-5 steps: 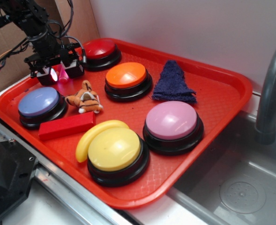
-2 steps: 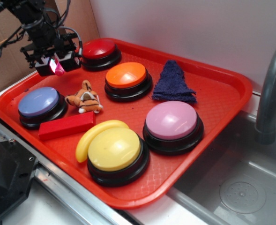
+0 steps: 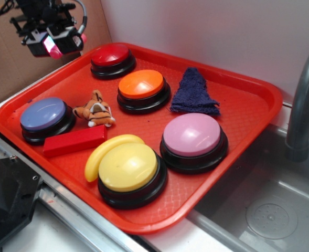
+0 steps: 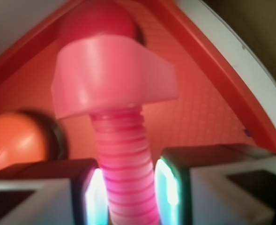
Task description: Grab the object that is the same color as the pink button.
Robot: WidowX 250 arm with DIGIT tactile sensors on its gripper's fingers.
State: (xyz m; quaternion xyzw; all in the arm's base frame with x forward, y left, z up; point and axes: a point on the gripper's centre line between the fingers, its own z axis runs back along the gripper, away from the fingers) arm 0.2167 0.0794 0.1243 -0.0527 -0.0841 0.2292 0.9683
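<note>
My gripper [image 3: 53, 44] is up at the far left, above the tray's back left corner, shut on the pink toy bolt [image 3: 52, 46]. In the wrist view the bolt [image 4: 123, 140] fills the middle: its threaded shaft sits between my two lit pads [image 4: 94, 197], and its triangular head points away from me. My gripper [image 4: 128, 197] holds it clear of the red tray [image 3: 238, 126]. The pink button [image 3: 192, 134], with a pale pink-lilac dome on a black base, stands at the tray's right front, far from my gripper.
On the tray are a red button [image 3: 111, 55], an orange button [image 3: 141, 84], a blue-lavender button [image 3: 43, 114], a yellow button [image 3: 128, 167], a banana [image 3: 99, 155], a red block [image 3: 74, 140], a toy tiger [image 3: 95, 110] and a dark blue cloth [image 3: 194, 93]. A sink [image 3: 269, 210] and faucet [image 3: 304, 100] lie right.
My gripper has risen from the tray floor beside the red button, up and to the left, carrying the pink bolt with it.
</note>
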